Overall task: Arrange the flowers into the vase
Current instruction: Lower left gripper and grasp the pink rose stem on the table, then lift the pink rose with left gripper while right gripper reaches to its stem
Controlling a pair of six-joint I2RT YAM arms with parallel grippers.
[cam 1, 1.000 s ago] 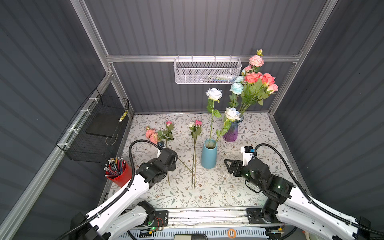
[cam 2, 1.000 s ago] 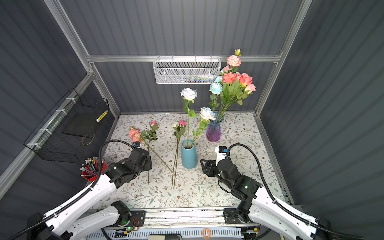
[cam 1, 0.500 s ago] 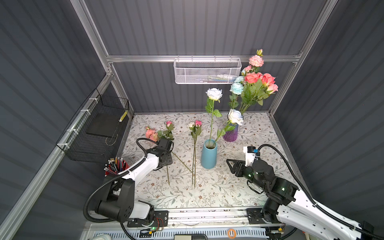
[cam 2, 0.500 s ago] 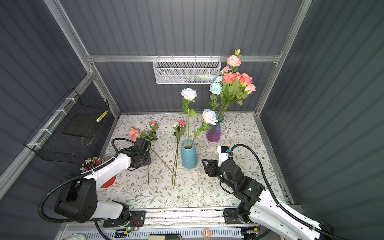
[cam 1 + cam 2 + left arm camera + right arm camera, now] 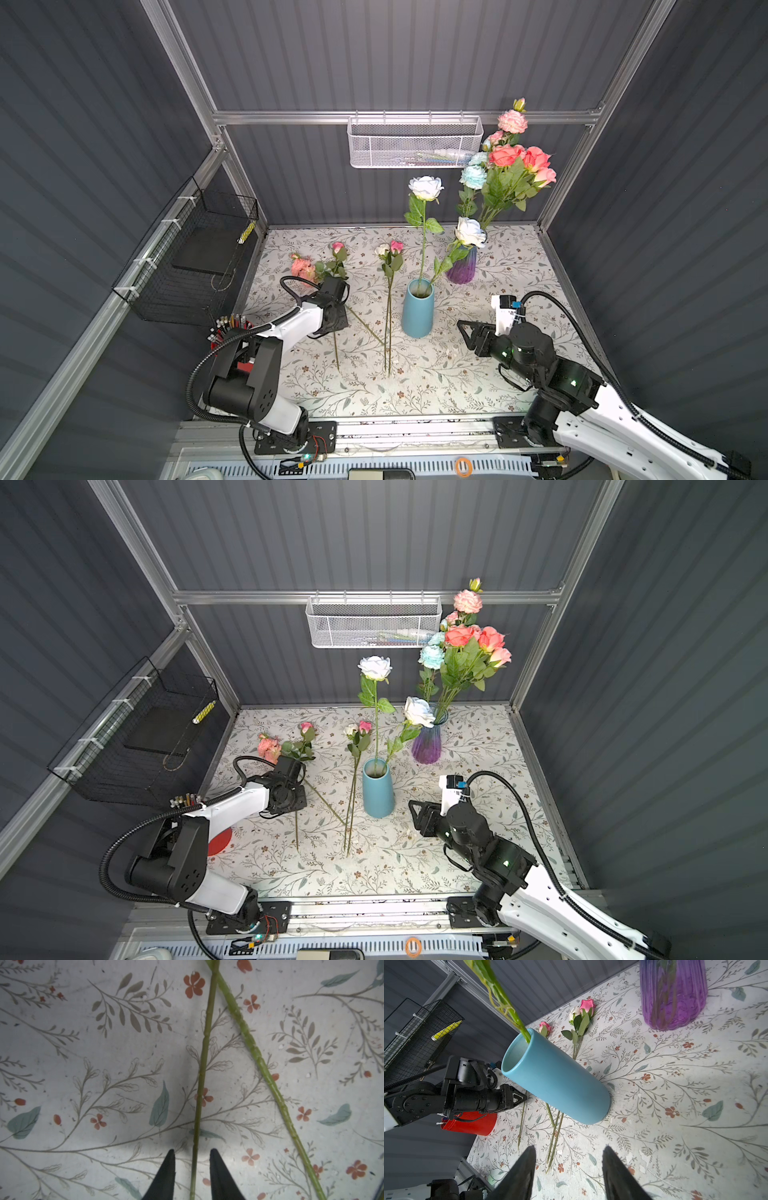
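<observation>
Left jaws narrowly apart astride flower stem (image 5: pixel 202 1064), right jaws wide, empty, near blue vase (image 5: pixel 560 1084)

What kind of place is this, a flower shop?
Probably a robot test cell, not a shop: two robot arms on a rail, grey panel walls in an aluminium frame, flowers staged on a printed tabletop.

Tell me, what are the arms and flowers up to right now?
Left tool open, straddling a thin stem flat on the table, no grip yet. Right tool open, empty, near the blue vase. Thicker stem crosses it close by.
</observation>
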